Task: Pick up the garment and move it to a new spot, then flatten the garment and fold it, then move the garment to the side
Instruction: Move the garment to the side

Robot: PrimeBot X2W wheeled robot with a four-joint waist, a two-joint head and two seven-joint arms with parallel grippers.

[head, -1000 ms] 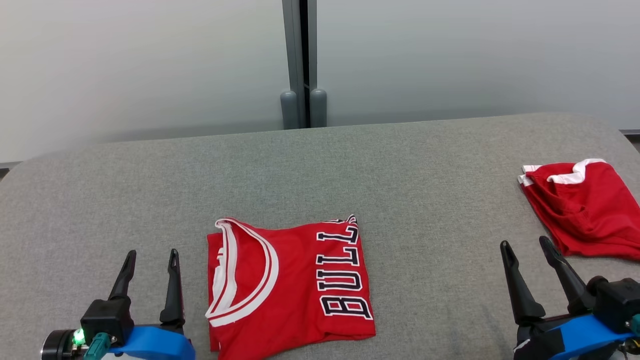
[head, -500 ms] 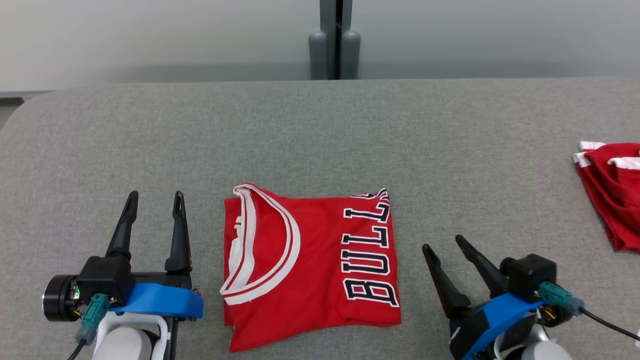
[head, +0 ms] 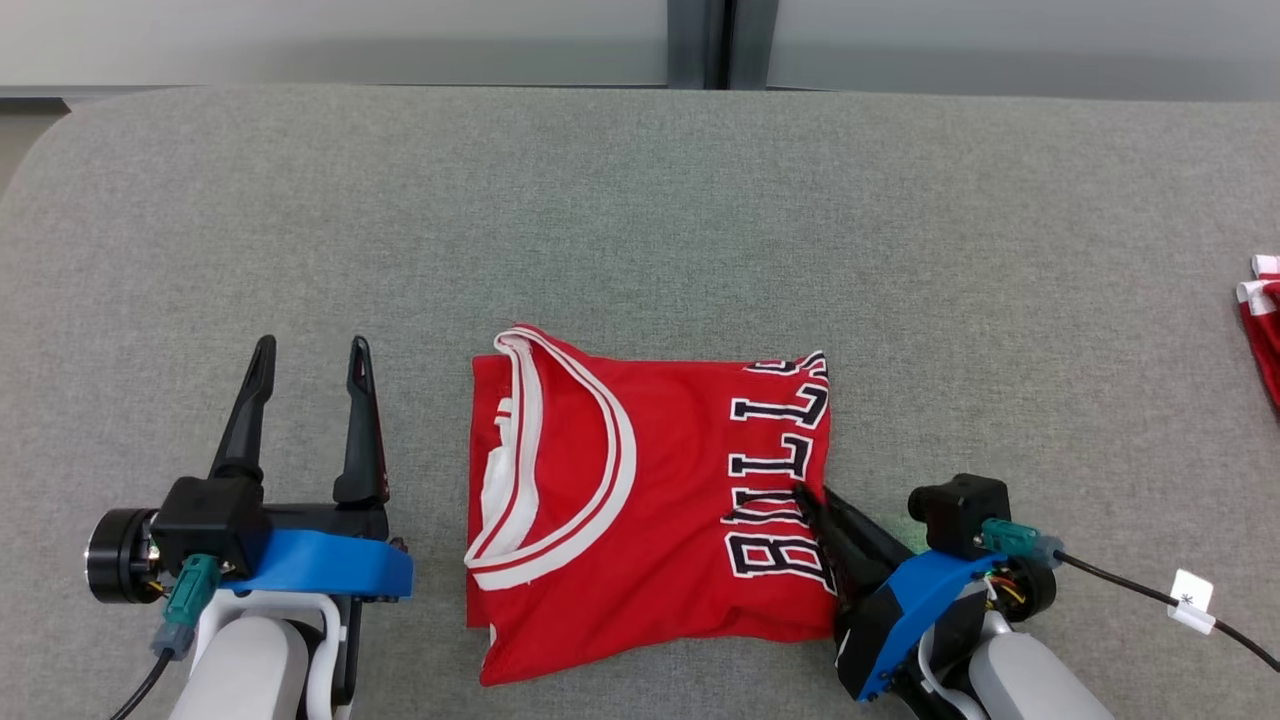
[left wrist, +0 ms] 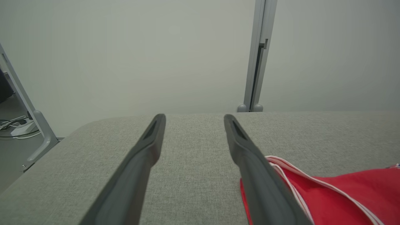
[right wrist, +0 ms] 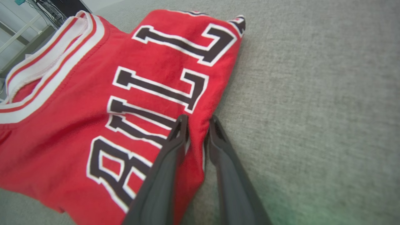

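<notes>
Head view, nearest first: two pale rounded forearms end in blue plastic mounts with black housings and teal plugs. The left gripper (head: 310,348) sits just left of the jersey (head: 640,500). Its two long, tapering dark fingers are spread wide over bare grey cloth and are apart from the garment. The right gripper (head: 808,495) reaches in from the lower right, its fingers drawn narrow and pinching the jersey's right edge beside the lettering. In the right wrist view a soft ridge of red fabric stands puckered between the two matte fingers. A thin black cable with a small white tag (head: 1188,600) trails from that wrist.

The jersey lies near the table's (head: 640,200) front middle, folded into a rough rectangle with slightly uneven lower corners. It is red, smooth knit. A curved neckline band in white and red stripes, ribbed, lies at its left. Black block letters edged in white read BULL, running along its right side.

The table is covered in grey woven cloth with a fine speckled grain and a rounded far-left corner. At the right edge, well apart, lies a second red garment (head: 1262,320) with white trim. Beyond stand pale matte wall panels split by a grey post (head: 715,40).
</notes>
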